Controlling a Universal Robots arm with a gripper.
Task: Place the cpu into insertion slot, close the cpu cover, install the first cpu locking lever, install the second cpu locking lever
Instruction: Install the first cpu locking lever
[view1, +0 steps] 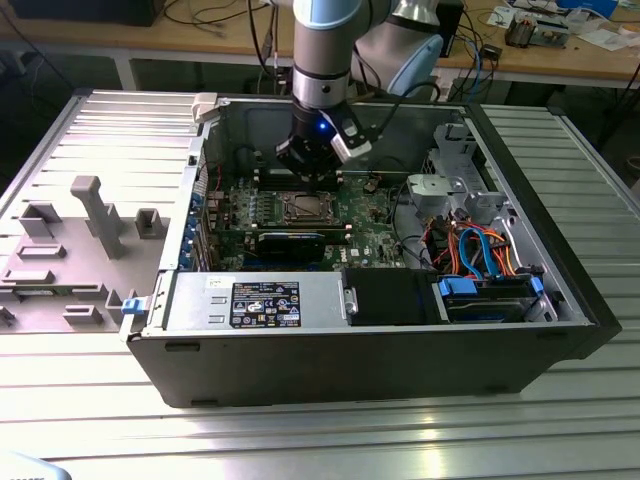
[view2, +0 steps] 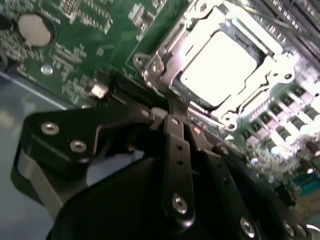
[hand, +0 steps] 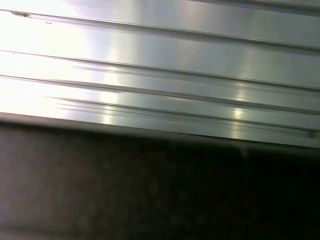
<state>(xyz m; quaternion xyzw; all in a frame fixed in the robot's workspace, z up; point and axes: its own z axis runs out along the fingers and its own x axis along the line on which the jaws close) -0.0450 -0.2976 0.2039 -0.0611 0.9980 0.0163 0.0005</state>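
In the exterior view, your end effector hovers at twelve o'clock of the insertion slot. In the second wrist view, its fingers look pinched together and empty; the cpu sits seated, the cpu cover down (levers seemingly pending).

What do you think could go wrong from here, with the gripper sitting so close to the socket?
1. The gripper sits right at the edge of the cpu cover, which lies over the cpu; a small sideways slip could scrape the cover or shift the chip.
2. The green circuit board around the socket is dense with small parts, so a stray finger could knock one.
3. The arm reaches down inside the computer case, leaving little room along its walls.
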